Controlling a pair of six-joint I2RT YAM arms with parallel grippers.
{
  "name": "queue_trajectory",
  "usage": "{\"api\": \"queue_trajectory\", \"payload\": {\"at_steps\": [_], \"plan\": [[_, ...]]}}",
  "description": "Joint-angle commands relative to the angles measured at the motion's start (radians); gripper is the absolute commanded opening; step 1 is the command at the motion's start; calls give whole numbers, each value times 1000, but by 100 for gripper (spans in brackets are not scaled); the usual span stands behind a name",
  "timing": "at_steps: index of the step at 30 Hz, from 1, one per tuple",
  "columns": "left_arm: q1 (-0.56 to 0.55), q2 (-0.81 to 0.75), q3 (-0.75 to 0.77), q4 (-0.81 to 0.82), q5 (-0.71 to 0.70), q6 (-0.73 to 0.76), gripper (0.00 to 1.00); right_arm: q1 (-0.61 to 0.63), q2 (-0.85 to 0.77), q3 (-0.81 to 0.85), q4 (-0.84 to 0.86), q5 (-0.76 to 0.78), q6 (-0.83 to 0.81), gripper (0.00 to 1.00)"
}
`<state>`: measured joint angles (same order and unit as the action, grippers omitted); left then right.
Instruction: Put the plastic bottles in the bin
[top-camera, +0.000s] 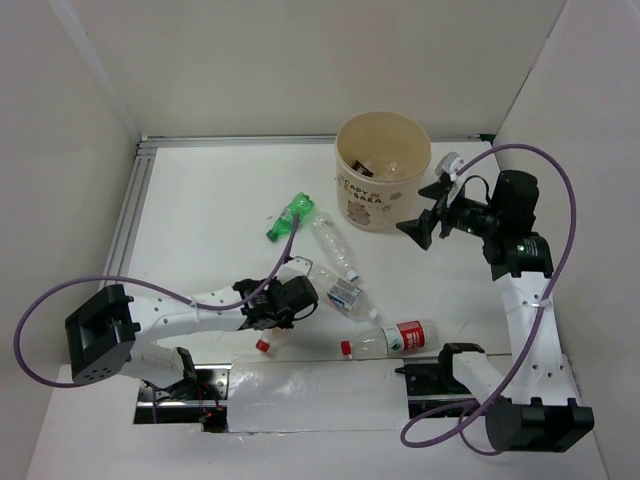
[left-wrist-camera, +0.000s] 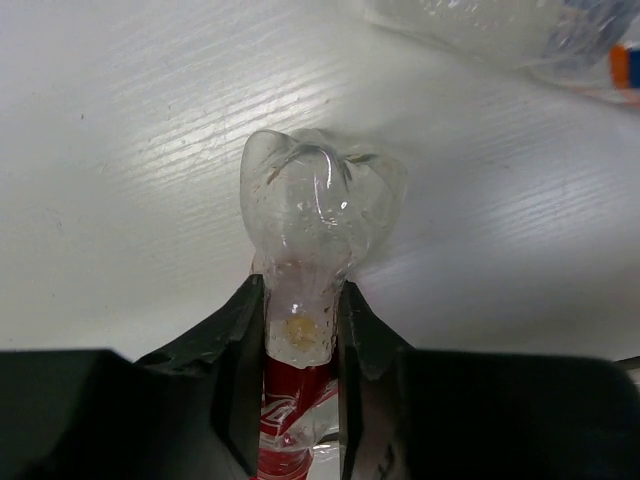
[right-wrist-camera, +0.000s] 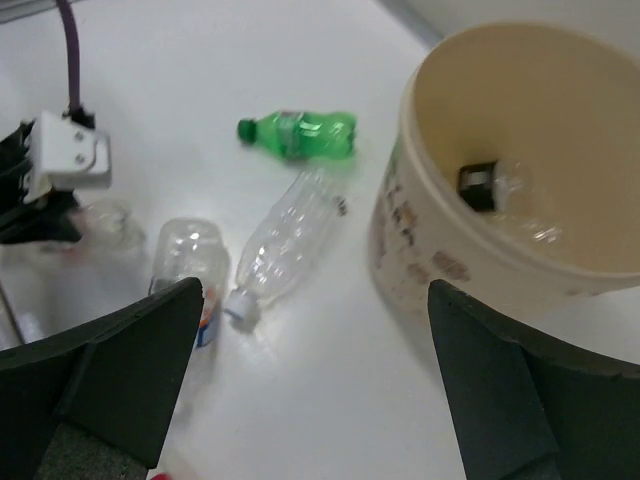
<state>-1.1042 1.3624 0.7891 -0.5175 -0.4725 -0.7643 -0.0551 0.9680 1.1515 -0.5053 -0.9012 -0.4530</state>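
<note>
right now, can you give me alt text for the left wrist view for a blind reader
The left gripper is shut on a crushed clear bottle with a red label, its rounded base pointing away from the camera. Behind it lies the white table, with part of another clear bottle at the top right edge.

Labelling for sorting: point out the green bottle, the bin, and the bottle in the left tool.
green bottle (top-camera: 290, 218), top view, body.
bin (top-camera: 365, 206), top view, printed side.
held bottle (left-wrist-camera: 320, 195), left wrist view, clear crumpled end.
</note>
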Motion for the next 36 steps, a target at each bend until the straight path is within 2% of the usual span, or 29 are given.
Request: {"api": "queue_trajectory", "payload": {"at_steps": [1,5,7,9,11,12,13,14,15,16,18,19,20,21,23,24,26,29,30,32,34,35,36], "plan": [[-5,15,85,-12,-1,31,0,-12,-6,-70,-174,-79,-104,100],[-5,-31,237,-45,-27,121,0,-23,-44,-124,-223,-91,-165,100],[-5,-40,401,-67,-54,163,0,-23,-58,-147,-292,-102,-260,100],[-5,-23,555,-47,-64,259,0,-23,-67,-193,-340,-102,-328,91],[32,9,654,25,-68,350,0,-23,-68,-270,-370,-87,-405,71],[52,30,739,58,-51,377,0,-23,-68,-292,-383,-87,-439,51],[75,82,778,92,-37,394,0,-23,-68,-292,-395,-70,-484,15],[119,111,815,168,-8,404,0,-23,-58,-302,-380,-70,-475,9],[141,142,882,209,20,436,0,-23,-58,-302,-390,-70,-498,7],[156,209,916,249,31,445,0,-23,-49,-302,-391,-80,-518,9],[210,291,991,334,73,445,0,-5,-40,-290,-424,-81,-581,42],[242,381,1086,347,96,421,0,15,-14,-270,-473,-61,-680,70],[257,429,1136,347,97,421,0,24,-5,-269,-513,-51,-749,79],[271,473,1236,356,109,387,2,34,4,-259,-545,-41,-810,83],[311,558,1323,356,132,349,4,44,14,-245,-655,-30,-944,85],[323,634,1361,356,146,306,8,44,29,-236,-709,-30,-1125,87],[348,700,1476,356,172,251,11,72,41,-236,-806,-21,-1301,87],[379,787,1562,382,199,177,16,164,51,-275,-806,53,-1363,88],[391,797,1563,430,222,145,26,210,41,-294,-793,89,-1378,88],[400,811,1563,442,222,106,29,253,41,-314,-792,120,-1388,88],[409,836,1563,453,247,56,41,291,41,-340,-771,131,-1388,88],[409,845,1563,453,258,46,51,329,52,-340,-771,143,-1388,88],[409,854,1563,453,258,46,56,348,52,-352,-771,143,-1388,88]]}}
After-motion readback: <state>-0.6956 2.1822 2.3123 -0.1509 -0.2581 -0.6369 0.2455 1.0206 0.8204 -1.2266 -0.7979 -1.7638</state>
